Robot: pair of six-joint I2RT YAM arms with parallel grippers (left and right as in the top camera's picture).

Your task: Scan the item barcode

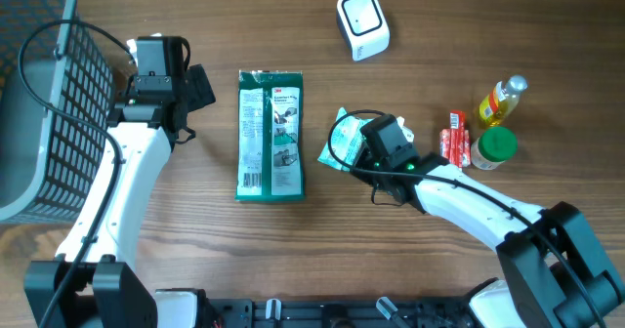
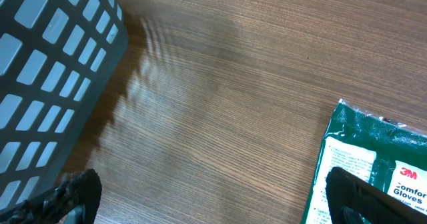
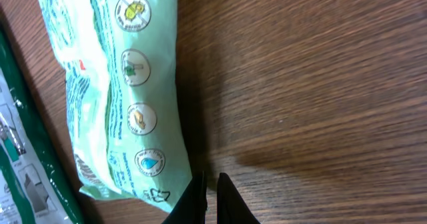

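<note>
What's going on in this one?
Two arms work at a wooden table. The right gripper is shut right beside the edge of a light green pouch, with nothing visibly between its fingers. The left gripper hangs open over bare table, between the grey basket and a green gloves packet. The white scanner sits apart, with nothing presented to it yet.

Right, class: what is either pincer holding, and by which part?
Nothing. The left pincer is open over the table; the right pincer is shut beside the pale green packet, empty.

Glove pack lies between basket and pouch; scanner behind them
</note>
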